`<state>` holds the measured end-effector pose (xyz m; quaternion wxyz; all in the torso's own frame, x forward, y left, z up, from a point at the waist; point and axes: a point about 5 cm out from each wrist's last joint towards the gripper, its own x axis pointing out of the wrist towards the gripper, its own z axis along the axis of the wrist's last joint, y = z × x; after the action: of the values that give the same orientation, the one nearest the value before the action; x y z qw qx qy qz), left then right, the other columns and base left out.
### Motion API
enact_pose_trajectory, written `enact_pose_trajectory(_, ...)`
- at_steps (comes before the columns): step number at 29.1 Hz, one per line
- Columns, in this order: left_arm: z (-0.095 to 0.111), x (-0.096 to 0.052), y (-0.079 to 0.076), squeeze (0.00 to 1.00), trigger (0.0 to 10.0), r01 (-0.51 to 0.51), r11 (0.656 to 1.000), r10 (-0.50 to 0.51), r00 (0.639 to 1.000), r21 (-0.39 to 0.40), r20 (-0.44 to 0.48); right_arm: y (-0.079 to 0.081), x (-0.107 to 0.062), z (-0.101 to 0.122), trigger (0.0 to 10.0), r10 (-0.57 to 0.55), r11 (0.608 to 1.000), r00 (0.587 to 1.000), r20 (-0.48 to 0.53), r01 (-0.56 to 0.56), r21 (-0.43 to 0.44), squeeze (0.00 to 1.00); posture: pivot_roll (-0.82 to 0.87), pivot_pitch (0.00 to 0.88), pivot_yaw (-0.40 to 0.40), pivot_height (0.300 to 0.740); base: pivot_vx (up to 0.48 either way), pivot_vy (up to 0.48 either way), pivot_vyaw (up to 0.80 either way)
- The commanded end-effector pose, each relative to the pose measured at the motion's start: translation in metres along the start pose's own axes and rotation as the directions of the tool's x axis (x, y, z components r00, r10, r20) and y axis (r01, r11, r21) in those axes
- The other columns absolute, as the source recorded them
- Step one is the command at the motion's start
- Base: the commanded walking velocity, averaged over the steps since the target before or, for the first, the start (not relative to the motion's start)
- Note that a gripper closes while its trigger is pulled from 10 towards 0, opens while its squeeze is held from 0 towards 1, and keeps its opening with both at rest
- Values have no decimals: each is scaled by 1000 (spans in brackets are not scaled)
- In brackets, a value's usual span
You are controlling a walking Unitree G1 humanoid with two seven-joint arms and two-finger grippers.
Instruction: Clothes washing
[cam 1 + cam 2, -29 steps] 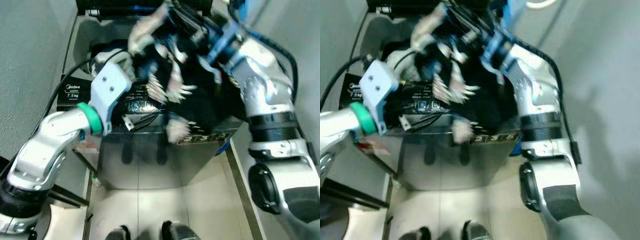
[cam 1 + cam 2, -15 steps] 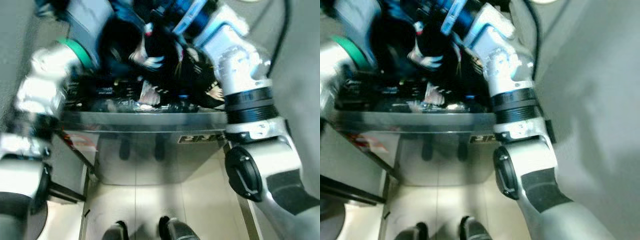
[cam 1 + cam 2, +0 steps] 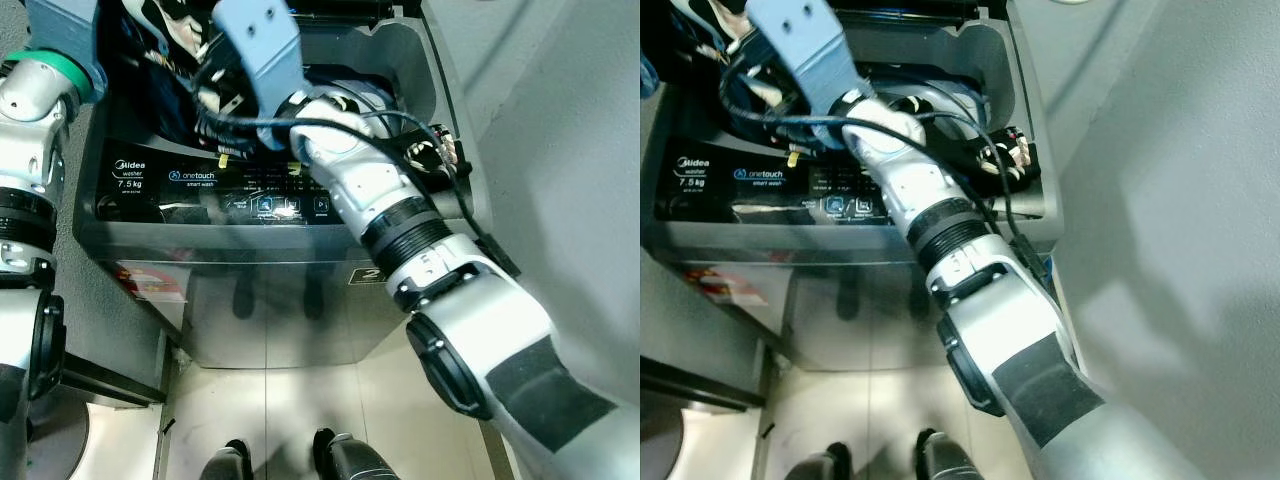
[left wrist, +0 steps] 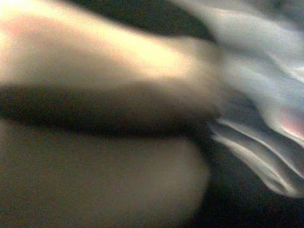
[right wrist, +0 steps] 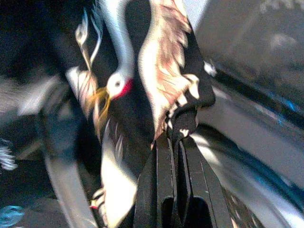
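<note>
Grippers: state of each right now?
Left gripper: cannot be told; its wrist view is blurred.
Right gripper: jaws shut on the black crane-print garment over the washer.

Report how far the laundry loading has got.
Done: the washing machine has its lid open, and the black crane-print garment is over the drum opening. In hand: the right end effector is shut on a fold of that garment. Left: part of the garment lies draped over the machine's right rim, so it needs pushing in and releasing, then the lid closing.
</note>
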<state>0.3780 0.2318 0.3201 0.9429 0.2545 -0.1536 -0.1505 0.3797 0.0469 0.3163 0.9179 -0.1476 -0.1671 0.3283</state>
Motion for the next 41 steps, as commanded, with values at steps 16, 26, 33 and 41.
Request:
enact_pose_trajectory(16,63,-66,-103,0,10000,351,936,-350,906,40,237,-62,-10,16,10000,-362,931,930,61,363,-20,0,72,130,-21,740,0,0,0)
enact_pose_trajectory(26,66,-74,-126,0,10000,396,918,-381,892,-14,245,-35,-4,5,10000,-97,993,995,27,98,-61,1000,69,124,-13,740,0,0,0)
enact_pose_trajectory(33,69,-81,-134,0,10000,402,914,-380,897,-60,225,-67,-15,19,10000,-95,993,988,123,102,-53,0,54,127,-10,740,0,0,0)
enact_pose_trajectory(41,70,-79,-134,0,10000,361,928,-334,914,-91,229,-125,-55,6,10000,-300,951,936,184,308,-16,0,40,132,4,740,0,0,0)
